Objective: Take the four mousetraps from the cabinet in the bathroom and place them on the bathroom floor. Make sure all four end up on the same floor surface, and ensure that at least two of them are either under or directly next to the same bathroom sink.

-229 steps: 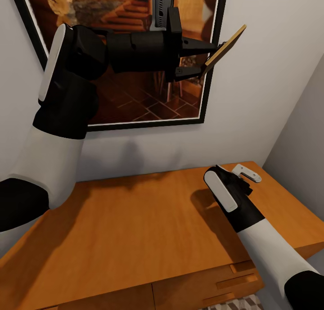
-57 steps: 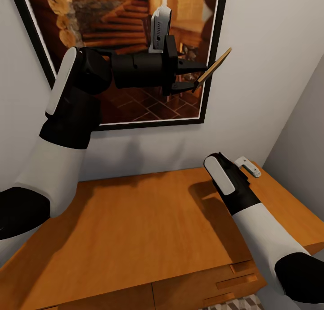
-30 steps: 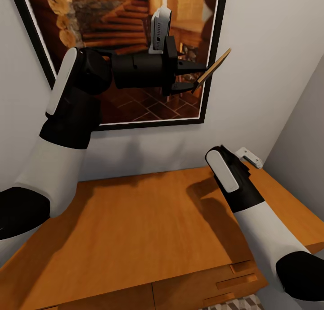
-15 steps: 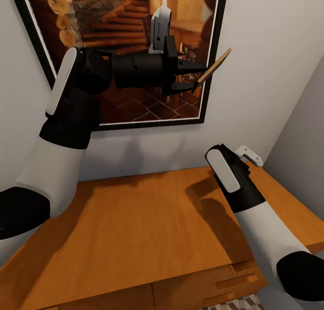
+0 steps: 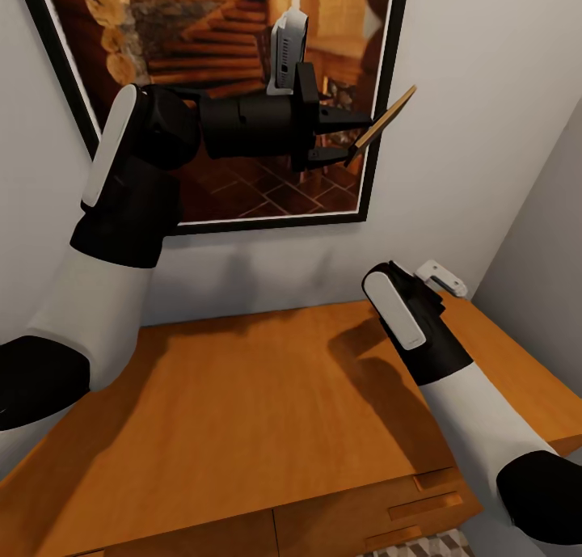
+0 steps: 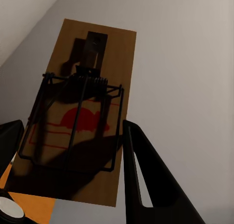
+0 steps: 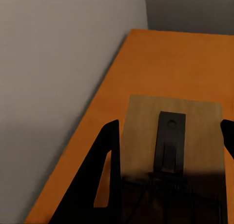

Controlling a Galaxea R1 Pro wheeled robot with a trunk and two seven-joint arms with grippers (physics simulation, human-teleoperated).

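**Both hands carrying a mousetrap above the cabinet**

Left-held mousetrap (image 5: 385, 123): upper centre-right of the head view, seen nearly edge-on, tilted, in front of the right frame edge of the wall picture (image 5: 162, 23). In the left wrist view the board (image 6: 78, 112) faces the camera with its wire spring, dark catch plate and red print; pale wall lies beyond its far edge. The left hand (image 5: 349, 139) is closed on the near end of this board, one finger on each long side; the far end stands free in the air.

Right-held mousetrap (image 7: 171, 151): lower centre-right of the right wrist view, lying flat between the dark fingers (image 7: 105, 185), dark plate pointing away. The right hand (image 7: 168, 177) appears clamped across its width. Whether the board rests on the surface or is lifted just off it, I cannot tell. In the head view the right wrist and hand cover this board.

Cabinet (image 5: 242, 411): orange-brown top fills the lower half of the head view; wide bare area at centre and left. Back edge meets the wall; right end runs into the corner with the grey side wall (image 5: 541, 242). Drawer fronts with slim handles at the lower right edge. A strip of patterned bathroom floor (image 5: 420, 546) shows at the bottom.
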